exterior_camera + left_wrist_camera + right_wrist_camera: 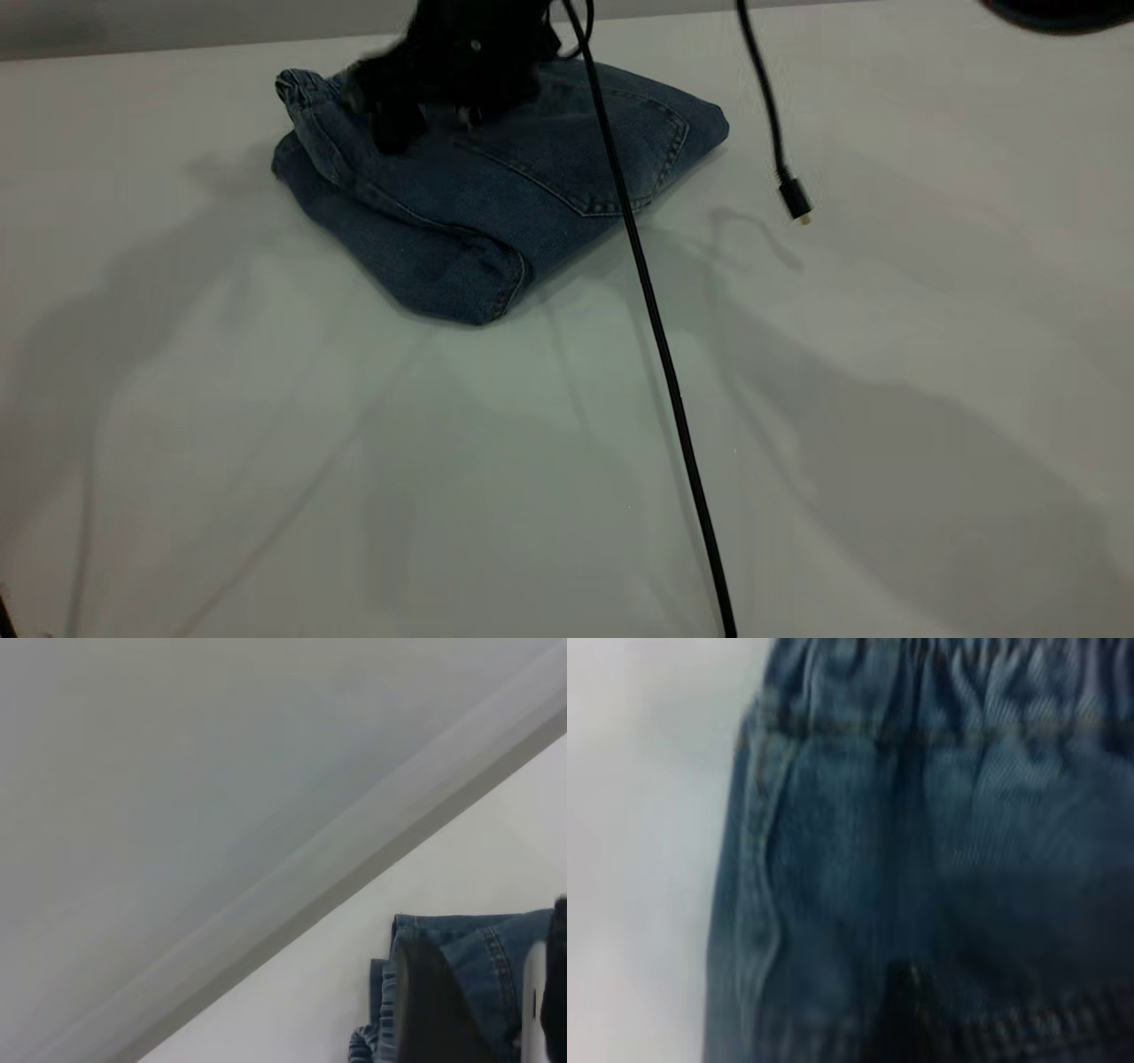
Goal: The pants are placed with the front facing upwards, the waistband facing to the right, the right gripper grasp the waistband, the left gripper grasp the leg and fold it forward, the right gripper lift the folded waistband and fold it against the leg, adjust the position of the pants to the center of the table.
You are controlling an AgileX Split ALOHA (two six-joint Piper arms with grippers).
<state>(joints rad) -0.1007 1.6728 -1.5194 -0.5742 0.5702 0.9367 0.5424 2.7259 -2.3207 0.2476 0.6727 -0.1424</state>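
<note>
Right gripper sat low on the folded pants in the exterior view, just beside the waistband. It showed only as a dark smear, so I could not tell whether it was wide, narrow or holding cloth. The pants lay as a thick bundle with the patch pocket on top, toward the far side of the table. Both folds looked finished. I judged the gripper was placed there to press on the bundle and slide it nearer the middle. A black cable crossed in front of the pants, and a loose plug hung just beside them. It might snag during a drag.

From the left wrist, the pants filled one corner, with the table's far edge running behind them. That put the left arm close by the waistband end, and the left gripper's dark fingers showed over the pants.

From the right wrist, denim filled the view at close range. The gathered waistband ran along one side and bare table showed beside the pants, which fits a low, pressing pose. No container appeared anywhere.
</note>
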